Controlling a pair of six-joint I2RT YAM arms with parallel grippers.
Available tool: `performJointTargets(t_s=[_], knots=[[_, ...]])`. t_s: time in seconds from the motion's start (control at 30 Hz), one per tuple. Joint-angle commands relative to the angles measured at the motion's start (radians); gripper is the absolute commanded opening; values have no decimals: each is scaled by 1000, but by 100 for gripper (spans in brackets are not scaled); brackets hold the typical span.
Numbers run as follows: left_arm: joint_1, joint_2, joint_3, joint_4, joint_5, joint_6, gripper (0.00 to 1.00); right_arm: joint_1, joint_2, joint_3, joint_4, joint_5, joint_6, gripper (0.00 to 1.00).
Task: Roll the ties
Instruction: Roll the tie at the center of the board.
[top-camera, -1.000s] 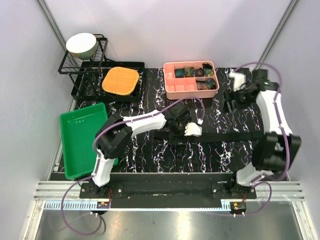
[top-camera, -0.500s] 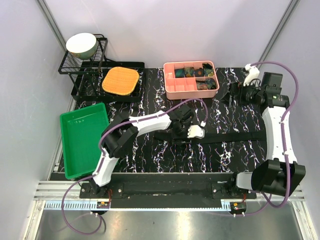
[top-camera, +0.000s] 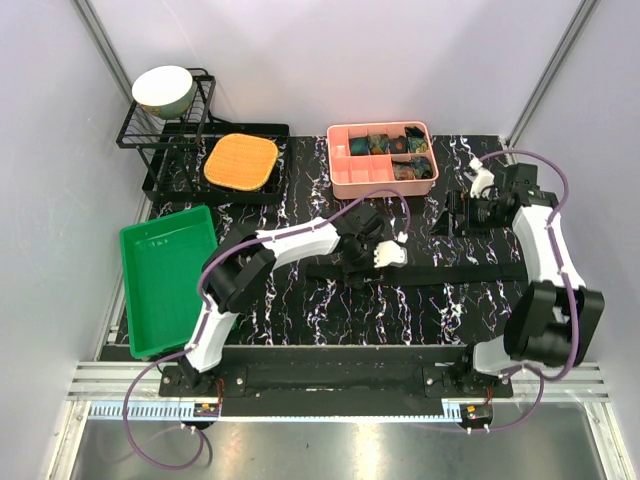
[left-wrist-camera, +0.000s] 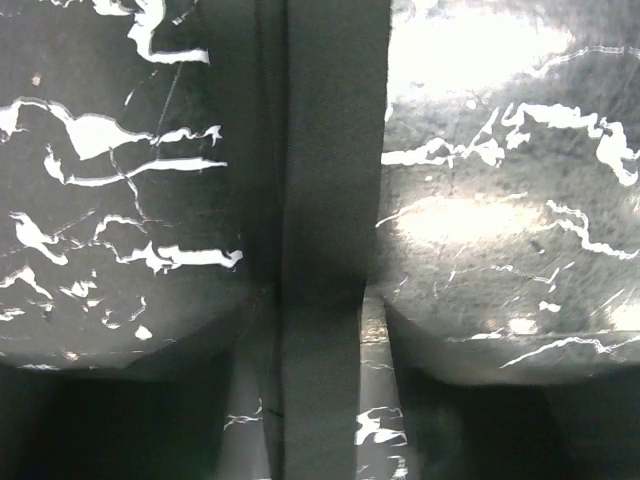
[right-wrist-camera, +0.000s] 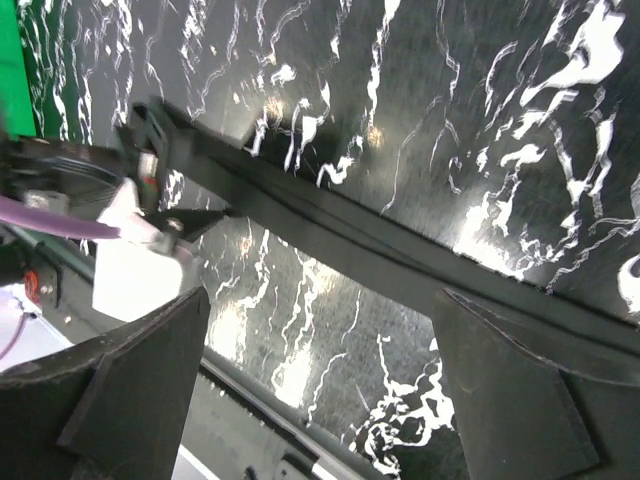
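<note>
One long black tie (top-camera: 450, 272) lies flat across the marble table, running left to right. My left gripper (top-camera: 347, 262) is down over its left end. In the left wrist view the tie (left-wrist-camera: 325, 200) runs straight up between the spread fingers of the gripper (left-wrist-camera: 320, 420), with table showing on both sides of it. My right gripper (top-camera: 453, 217) hangs open and empty above the table, behind the tie's right part. In the right wrist view the gripper (right-wrist-camera: 320, 300) is wide open, and the tie (right-wrist-camera: 380, 245) crosses diagonally beyond the fingers. Rolled patterned ties (top-camera: 400, 146) sit in the pink box.
A pink divided box (top-camera: 345, 176) stands at the back centre. An orange square mat (top-camera: 241, 162) lies on a black tray at the back left, beside a wire rack (top-camera: 170, 130) with a bowl (top-camera: 163, 88). A green tray (top-camera: 165, 270) lies at the left edge.
My right gripper has swung out toward the back right and then come back, nearer and left, toward the tie. My left gripper has stayed on the tie's left end, shifting only slightly.
</note>
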Motion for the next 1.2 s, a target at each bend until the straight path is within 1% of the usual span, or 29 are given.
performJointTargets(t_s=[0.0,0.03,0.2,0.47,0.6,0.67,0.7,0.73,0.8,0.83,0.93,1.1,1.13,1.17], knots=[[4,-28,37,40,28,-49,86,5,81,23,-65,-38,-40,96],[4,-29,35,50,36,-54,98,5,92,34,-73,-41,-45,95],[-21,6,84,73,48,-83,99,1,121,60,-88,-46,-56,96],[-62,156,250,60,21,-169,99,-52,176,117,-128,-46,-63,97],[-67,216,322,46,39,-215,95,-71,181,127,-140,-38,-76,97],[-68,233,336,40,50,-221,89,-81,184,130,-143,-30,-82,97],[-71,236,336,40,53,-221,82,-84,185,132,-148,-29,-86,97],[-70,239,334,38,56,-221,69,-87,188,137,-151,-29,-91,97],[-70,238,322,34,59,-213,58,-91,193,141,-163,-29,-103,97],[-68,235,317,34,59,-209,51,-91,193,141,-165,-29,-106,96],[-70,216,291,35,77,-190,38,-91,202,138,-171,-32,-117,96],[-67,196,271,35,93,-175,32,-91,221,134,-182,-32,-128,94],[-65,195,271,37,97,-178,29,-91,228,134,-182,-32,-129,94],[-62,192,268,35,111,-181,25,-91,233,129,-185,-32,-129,93]])
